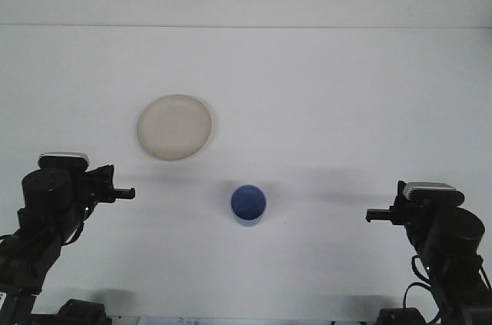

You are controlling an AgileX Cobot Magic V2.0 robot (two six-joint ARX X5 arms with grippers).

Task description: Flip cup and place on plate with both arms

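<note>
A blue cup [248, 204] is standing on the white surface [330, 102], near the front edge and roughly midway between the two arms. From the front view it is showing a dark blue disc on top with a paler blue wall below; whether that disc is the open mouth or the base is not clear from this angle. A cream-coloured round plate [174, 127] is lying flat on the surface farther back and to the left of the cup, well apart from it, with nothing resting on it. The left gripper [123, 191] is hovering at the left side of the picture, its tip pointing inward toward the centre, level with the gap between plate and cup and touching neither. Only a thin dark tip is showing, so whether its fingers are spread or pressed together cannot be told. The right gripper [375, 216] is sitting at the right side, also pointing inward at about the height of the cup and well clear of it; its tip is likewise appearing as a single narrow dark bar, and its opening cannot be told. Neither gripper is holding anything. Soft shadows are falling on the surface beside each arm.
</note>
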